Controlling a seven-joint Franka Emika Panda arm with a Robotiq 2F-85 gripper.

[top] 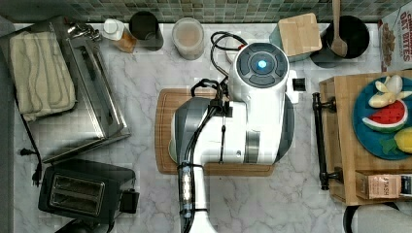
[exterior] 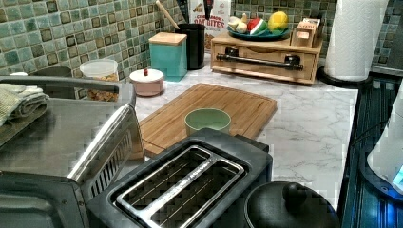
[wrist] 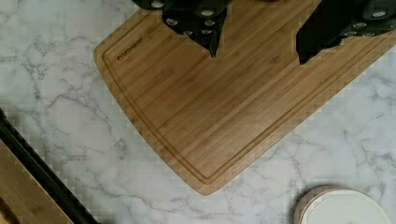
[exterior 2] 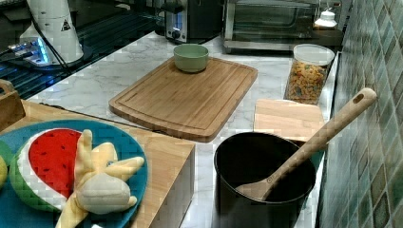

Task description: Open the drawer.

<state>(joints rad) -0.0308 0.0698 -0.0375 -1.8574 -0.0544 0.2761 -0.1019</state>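
Drawer (wrist: 18, 186) well apart from open end effector (wrist: 257, 49).

Arm (top: 233, 126) folded, wrist pointing down; gripper (wrist: 257, 53) fingers (wrist: 205, 28) spread apart, holding nothing.

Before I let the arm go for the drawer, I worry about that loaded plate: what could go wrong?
The plate of toy fruit rests on top of the drawer unit; a sharp pull on the black handle might drag the unit and shake it. The open gripper hangs above the cutting board, apart from the handle, so a misjudged approach could miss it.
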